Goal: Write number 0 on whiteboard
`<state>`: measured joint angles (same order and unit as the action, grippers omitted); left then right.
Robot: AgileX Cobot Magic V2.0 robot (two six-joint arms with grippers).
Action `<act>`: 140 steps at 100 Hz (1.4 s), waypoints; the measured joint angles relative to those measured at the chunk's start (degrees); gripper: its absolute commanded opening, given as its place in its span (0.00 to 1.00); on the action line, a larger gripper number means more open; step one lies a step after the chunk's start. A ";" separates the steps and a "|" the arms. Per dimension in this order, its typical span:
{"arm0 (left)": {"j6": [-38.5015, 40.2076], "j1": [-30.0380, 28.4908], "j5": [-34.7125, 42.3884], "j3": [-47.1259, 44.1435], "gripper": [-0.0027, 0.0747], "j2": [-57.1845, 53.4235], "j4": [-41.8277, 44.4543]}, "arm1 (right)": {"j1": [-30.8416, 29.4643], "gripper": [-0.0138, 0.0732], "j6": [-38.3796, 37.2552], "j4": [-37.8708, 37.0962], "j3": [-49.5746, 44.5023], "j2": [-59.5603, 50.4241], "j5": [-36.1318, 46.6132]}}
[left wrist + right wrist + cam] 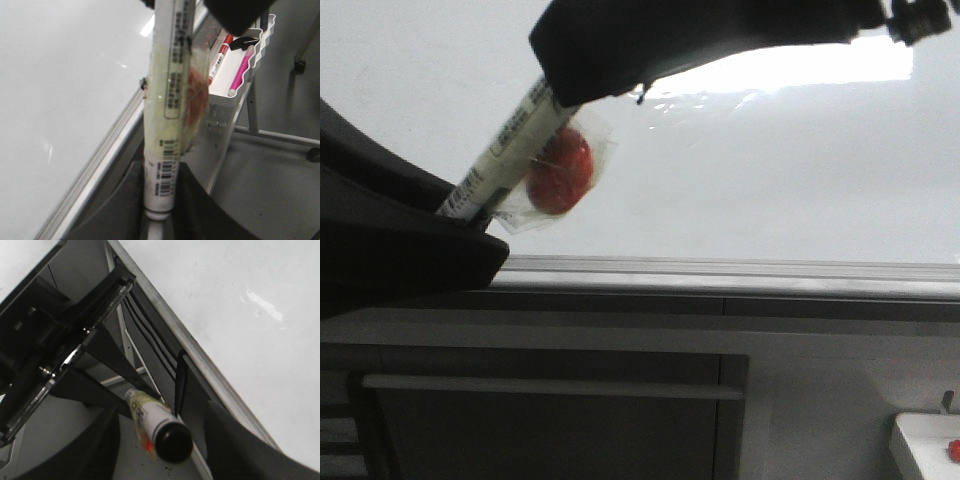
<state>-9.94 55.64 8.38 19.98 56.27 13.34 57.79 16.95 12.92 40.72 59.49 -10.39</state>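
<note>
The whiteboard (770, 170) is glossy white with a bright reflection near its top and a grey ledge (720, 268) along its lower edge. No number 0 shows on it. My left gripper (470, 215) is shut on the lower end of a white marker (515, 150) with a red disc (560, 170) taped to it; the left wrist view shows the jaws (160, 200) tight on the barrel (167, 100). My right gripper (570, 85) is at the marker's upper end. In the right wrist view it (165, 440) stands open around the black cap (172, 442), with a gap on each side.
A white tray (250, 60) hangs beside the board's ledge and holds a red marker (218, 57) and a pink marker (239, 75). It also shows at the front view's lower right (925, 440). A dark cabinet panel (550, 420) lies below the ledge.
</note>
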 measured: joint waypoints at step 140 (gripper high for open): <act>-0.34 0.59 -1.19 0.00 0.63 -13.54 -1.99 | -0.09 0.07 0.00 0.49 1.11 1.64 -0.20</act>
<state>-10.28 56.22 7.19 19.98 42.72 11.35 57.71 16.95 13.41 41.83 61.13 -10.59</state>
